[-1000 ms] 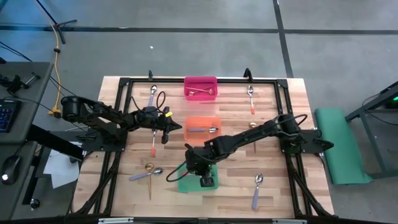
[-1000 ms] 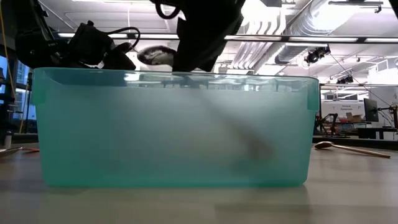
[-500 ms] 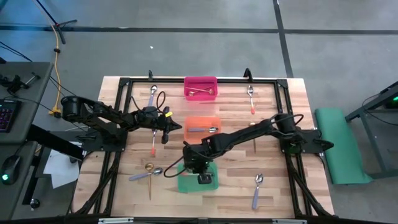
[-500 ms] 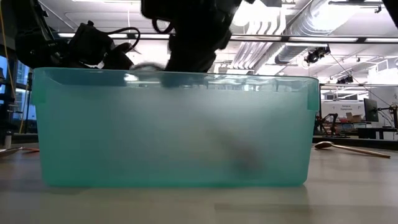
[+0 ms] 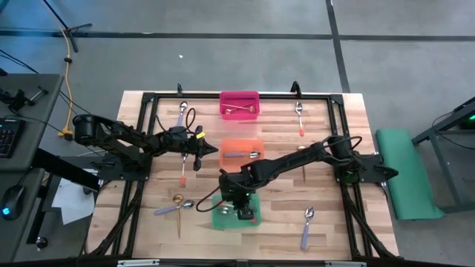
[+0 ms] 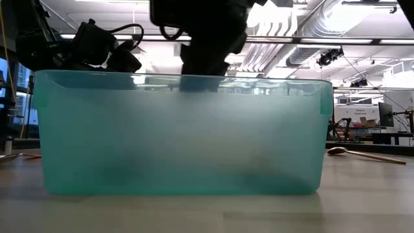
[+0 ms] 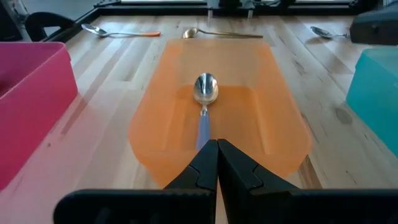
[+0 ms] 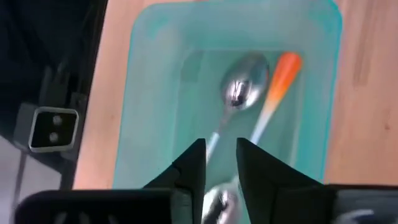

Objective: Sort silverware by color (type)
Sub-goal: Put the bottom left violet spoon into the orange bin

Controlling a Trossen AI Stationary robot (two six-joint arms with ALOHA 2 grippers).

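My right gripper [image 8: 221, 163] hangs open, pointing down, over the green bin [image 5: 223, 216], just above the rim [image 6: 181, 79] in the low view. Two silver spoons with orange-red handles [image 8: 280, 74] lie on the bin's floor; one bowl [image 8: 244, 88] faces up. My left gripper [image 7: 217, 152] is shut and empty, level at the left end of the orange bin [image 7: 273, 81], which holds a purple-handled spoon [image 7: 205, 93]. The pink bin [image 5: 240, 95] holds two gold spoons. Loose spoons lie flat on the table: purple-handled [image 5: 181, 113], orange-red [image 5: 300, 119] [image 5: 183, 169], gold [image 5: 179, 215].
More loose spoons lie at the near left [image 5: 174, 208] and near right [image 5: 306, 226], and a gold one [image 5: 302, 148] lies right of the orange bin. A black frame [image 5: 148, 100] rims the table. Bare wood shows between the bins and the frame.
My right gripper has come down a little over the green bin. In the low view, the slanting dark shape of a spoon seen through the bin wall has sunk to the bin's floor. My left arm has kept still.
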